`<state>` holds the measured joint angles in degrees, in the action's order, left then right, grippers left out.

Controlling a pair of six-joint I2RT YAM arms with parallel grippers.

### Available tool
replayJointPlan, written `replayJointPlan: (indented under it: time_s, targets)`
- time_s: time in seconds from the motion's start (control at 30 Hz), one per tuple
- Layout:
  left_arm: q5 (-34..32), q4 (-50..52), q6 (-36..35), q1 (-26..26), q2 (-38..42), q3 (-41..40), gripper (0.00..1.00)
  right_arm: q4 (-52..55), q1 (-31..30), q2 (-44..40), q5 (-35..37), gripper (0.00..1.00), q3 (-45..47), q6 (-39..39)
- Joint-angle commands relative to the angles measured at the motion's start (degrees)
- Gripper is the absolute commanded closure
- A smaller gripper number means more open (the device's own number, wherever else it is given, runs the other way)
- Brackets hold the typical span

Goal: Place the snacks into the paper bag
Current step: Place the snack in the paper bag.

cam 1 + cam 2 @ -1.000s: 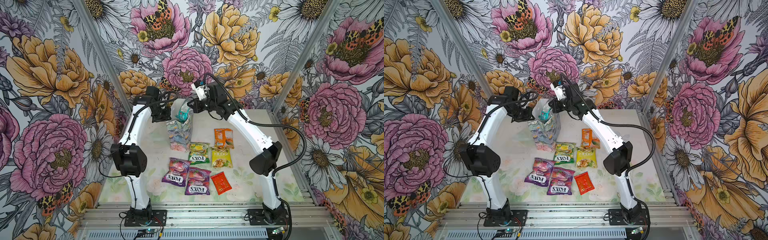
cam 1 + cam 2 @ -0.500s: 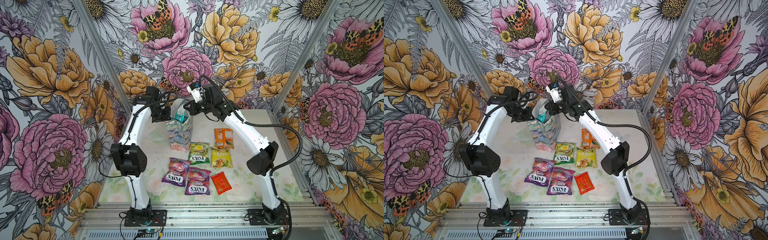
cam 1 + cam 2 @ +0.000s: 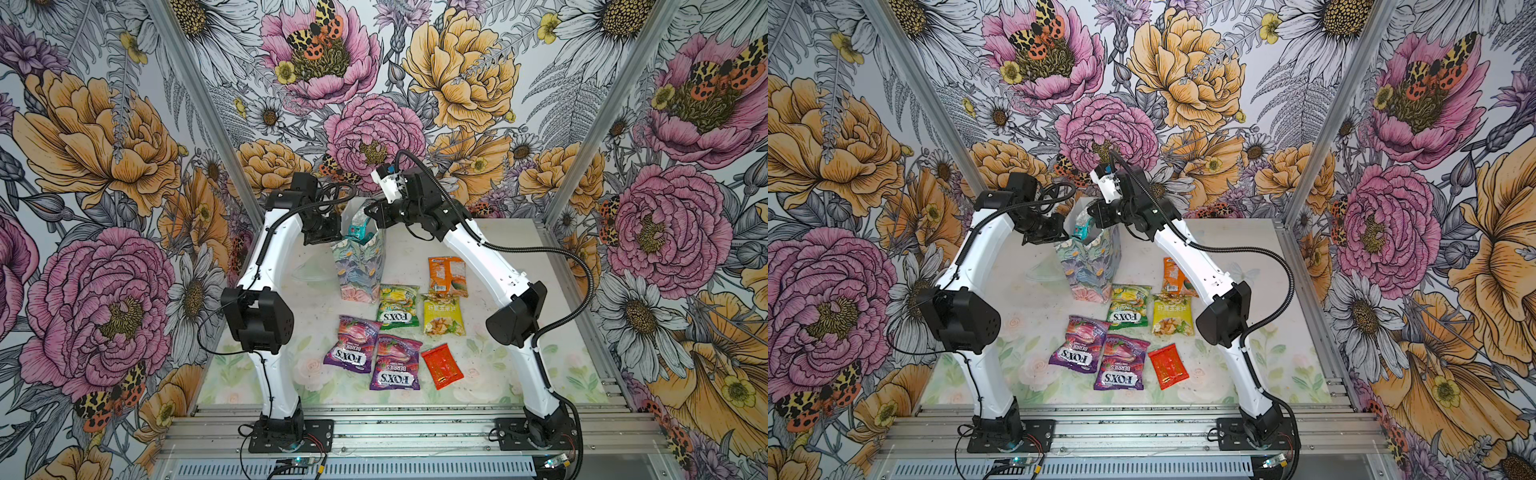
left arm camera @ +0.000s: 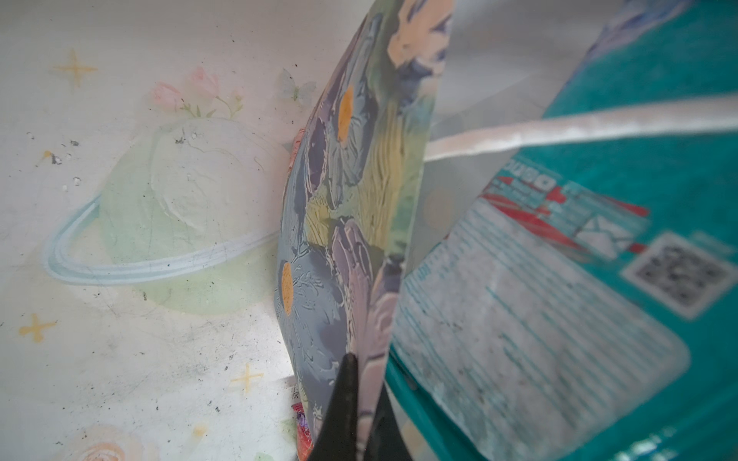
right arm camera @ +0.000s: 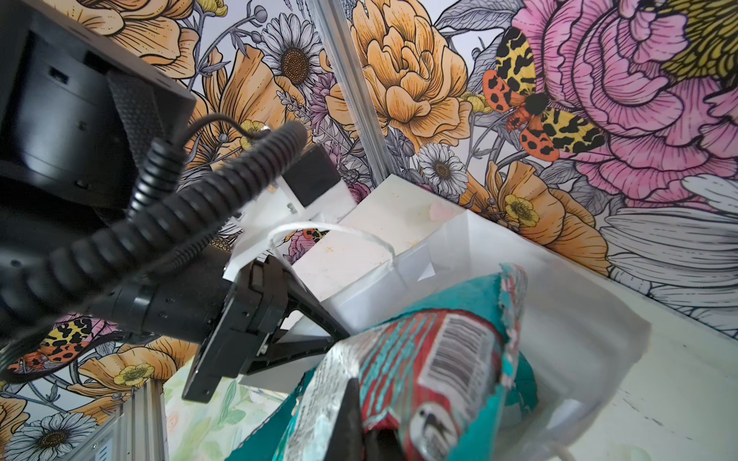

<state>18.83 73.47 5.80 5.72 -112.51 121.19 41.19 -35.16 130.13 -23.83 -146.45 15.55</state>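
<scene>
Right claw [image 3: 369, 217] farther over paper bag [image 3: 359, 266]

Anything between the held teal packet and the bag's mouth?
Nothing visible: the glossy teal packet in the right gripper is at the mouth of the floral paper bag; a white cord handle crosses beside it.

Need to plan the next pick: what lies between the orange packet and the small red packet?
The yellow packet, right against the orange packet, with bare table between it and the red packet; both top views show it.
</scene>
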Motion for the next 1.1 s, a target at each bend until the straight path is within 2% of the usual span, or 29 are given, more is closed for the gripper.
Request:
replayJointPlan:
  time_s: [0.0,0.37,1.07]
  targets:
    - [2.11,0.13,-0.20,-0.37,1.38,0.29,1.00,-2.25,0.94,-0.82,0.04,1.00,-2.78,0.28]
    - [2.03,0.09,-0.26,-0.21,1.30,0.11,1.00,-2.33,1.84,0.16,0.72,1.00,-4.70,0.32]
    - [2.10,0.13,-0.27,-0.18,1.33,0.15,1.00,-2.23,0.18,5.05,-2.86,1.00,-6.45,2.49]
